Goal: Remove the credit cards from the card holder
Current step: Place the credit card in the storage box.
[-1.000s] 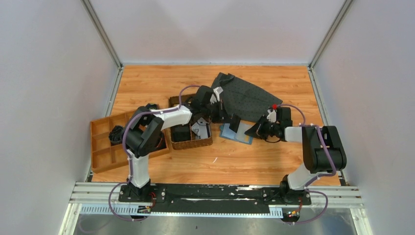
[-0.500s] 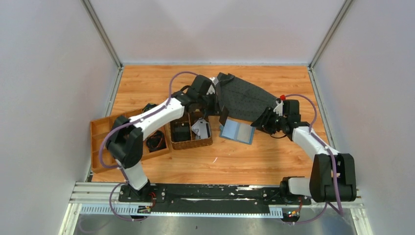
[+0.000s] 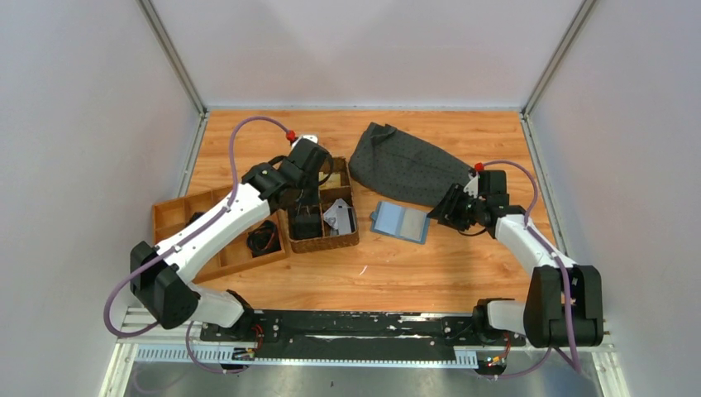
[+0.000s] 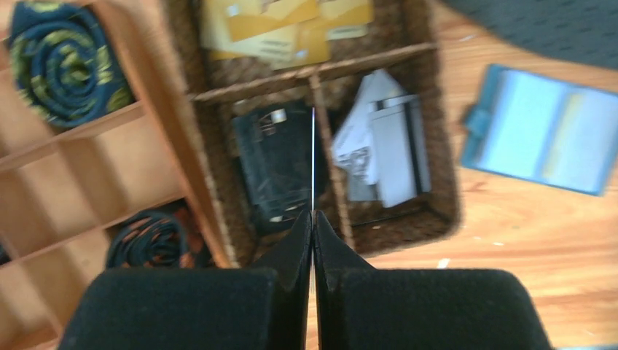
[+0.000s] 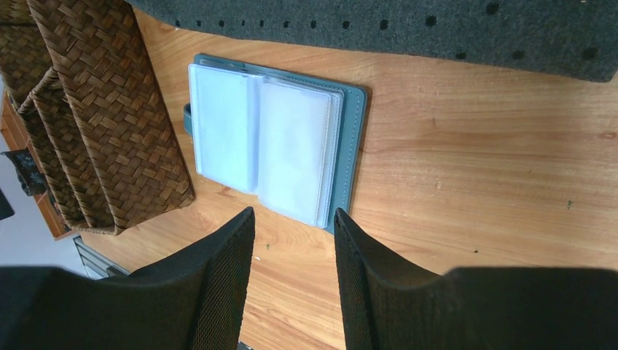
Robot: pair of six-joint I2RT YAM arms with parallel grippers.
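Note:
The blue-teal card holder (image 3: 400,222) lies open on the wooden table, its pale clear sleeves facing up (image 5: 270,153); it also shows at the right of the left wrist view (image 4: 543,138). My left gripper (image 3: 302,188) (image 4: 313,215) hangs over the woven basket, shut on a thin credit card (image 4: 313,160) seen edge-on as a pale line. My right gripper (image 3: 450,213) (image 5: 294,213) stands open just right of the holder, with nothing between its fingers and no contact with it.
The brown woven divided basket (image 3: 326,244) (image 4: 444,182) holds dark and grey items and yellow cards (image 4: 284,29). A wooden divided tray (image 3: 174,248) with rolled ties (image 4: 62,62) sits to its left. A dark grey dotted cloth (image 3: 405,169) (image 5: 437,29) lies behind the holder.
My left arm has swung left from the holder to above the basket, carrying the card. My right gripper has opened and drawn back to the right; the holder now lies flat.

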